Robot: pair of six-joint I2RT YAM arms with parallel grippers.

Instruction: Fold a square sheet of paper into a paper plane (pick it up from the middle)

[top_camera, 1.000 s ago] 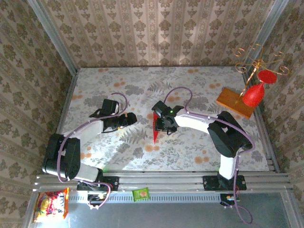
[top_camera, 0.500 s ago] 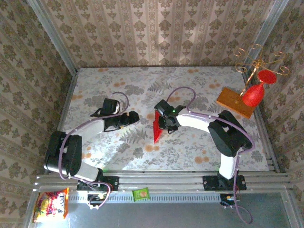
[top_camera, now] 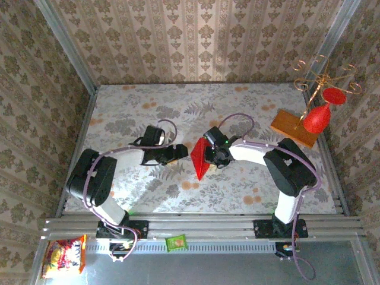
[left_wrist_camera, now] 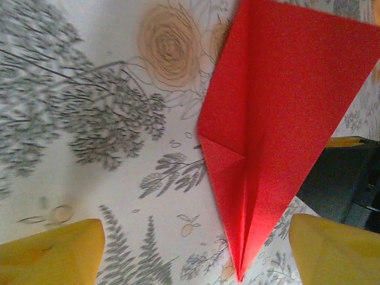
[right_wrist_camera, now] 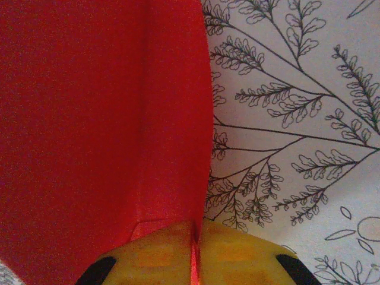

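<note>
Overall, a floral-clothed table point(top_camera: 119, 113) boxed by wallpapered walls point(top_camera: 196, 35) carries a board point(top_camera: 291, 126) and red ornament point(top_camera: 316, 119) at 2 o'clock, with the red plane point(top_camera: 200, 159) at centre. The left wrist view shows the left gripper point(left_wrist_camera: 191, 252) spread, the plane's tip between its fingers. The right wrist view shows the right gripper point(right_wrist_camera: 195, 249) pinching the plane's side edge.

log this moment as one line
folded red paper: kite shape | right end effector: shut on its edge | left end effector: open
</note>
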